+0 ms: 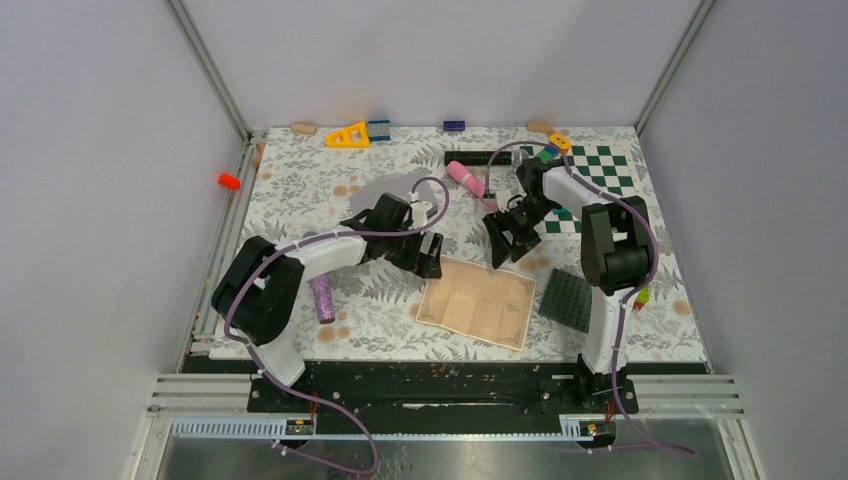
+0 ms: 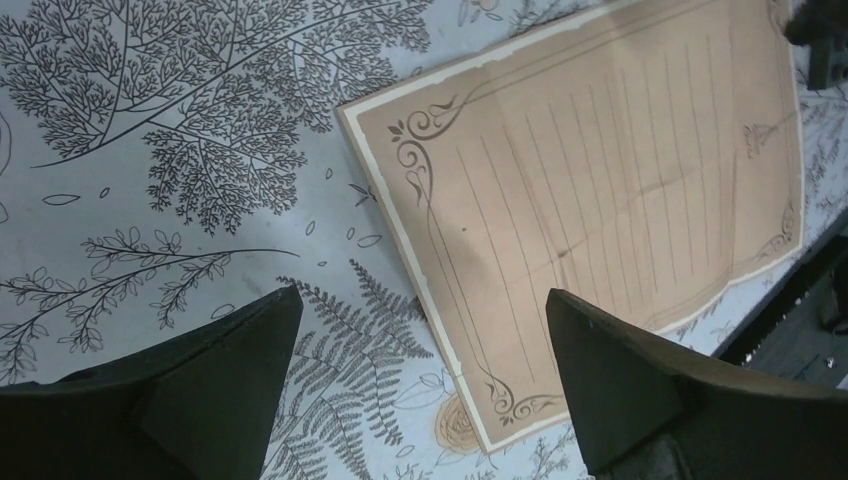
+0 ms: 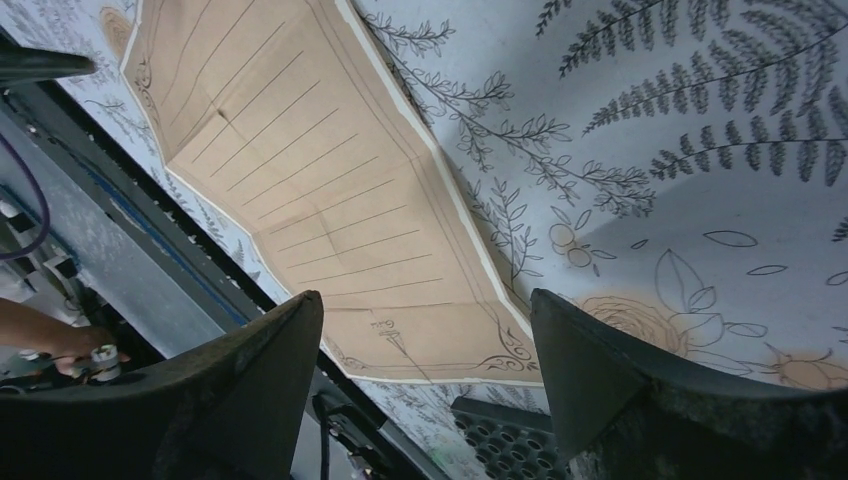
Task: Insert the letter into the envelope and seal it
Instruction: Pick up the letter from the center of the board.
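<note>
The tan letter (image 1: 478, 302) with its ornate border lies flat on the floral table, near the front centre. My left gripper (image 1: 428, 256) hovers over the letter's far left corner, jaws wide open and empty; the left wrist view shows the letter (image 2: 600, 170) ahead of the gripper (image 2: 422, 300). My right gripper (image 1: 507, 244) hangs above the letter's far right edge, also open and empty, with the letter (image 3: 300, 150) below the gripper (image 3: 425, 297). The light grey envelope (image 1: 385, 187) lies behind the left arm, partly hidden by it.
A dark grey studded plate (image 1: 567, 298) lies right of the letter. A purple cylinder (image 1: 323, 298) sits by the left arm, a pink cylinder (image 1: 465, 177) at the back centre. The green-and-white checkerboard (image 1: 602, 172) is at the back right. Small blocks (image 1: 349, 135) line the far edge.
</note>
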`<control>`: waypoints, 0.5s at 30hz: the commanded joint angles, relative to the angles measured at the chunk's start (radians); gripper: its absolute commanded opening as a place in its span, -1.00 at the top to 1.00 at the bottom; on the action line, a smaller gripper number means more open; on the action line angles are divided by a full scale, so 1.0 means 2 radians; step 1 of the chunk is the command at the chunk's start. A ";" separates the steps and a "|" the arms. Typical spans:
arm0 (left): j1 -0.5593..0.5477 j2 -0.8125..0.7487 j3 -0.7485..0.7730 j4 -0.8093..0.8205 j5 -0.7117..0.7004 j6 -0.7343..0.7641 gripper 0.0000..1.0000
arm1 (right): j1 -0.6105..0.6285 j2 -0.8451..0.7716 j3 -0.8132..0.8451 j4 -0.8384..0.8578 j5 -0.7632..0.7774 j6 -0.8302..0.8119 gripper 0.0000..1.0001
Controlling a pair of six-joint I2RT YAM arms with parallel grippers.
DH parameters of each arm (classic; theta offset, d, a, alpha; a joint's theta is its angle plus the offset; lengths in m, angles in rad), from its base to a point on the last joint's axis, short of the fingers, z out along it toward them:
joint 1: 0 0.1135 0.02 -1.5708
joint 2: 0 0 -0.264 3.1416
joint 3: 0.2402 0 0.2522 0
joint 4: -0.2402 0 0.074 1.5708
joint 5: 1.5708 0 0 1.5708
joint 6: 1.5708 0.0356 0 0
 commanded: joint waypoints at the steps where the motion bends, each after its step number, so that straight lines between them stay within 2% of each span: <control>1: -0.014 0.022 0.023 0.029 -0.052 -0.048 -0.91 | -0.003 0.003 0.005 -0.025 -0.032 0.017 -0.65; 6: -0.035 0.039 0.036 0.010 -0.162 -0.075 -0.89 | -0.004 0.001 -0.007 -0.022 -0.043 0.036 -0.70; 15: -0.062 0.095 0.090 -0.062 -0.255 -0.085 -0.86 | -0.003 -0.005 -0.031 0.037 -0.004 0.096 -0.85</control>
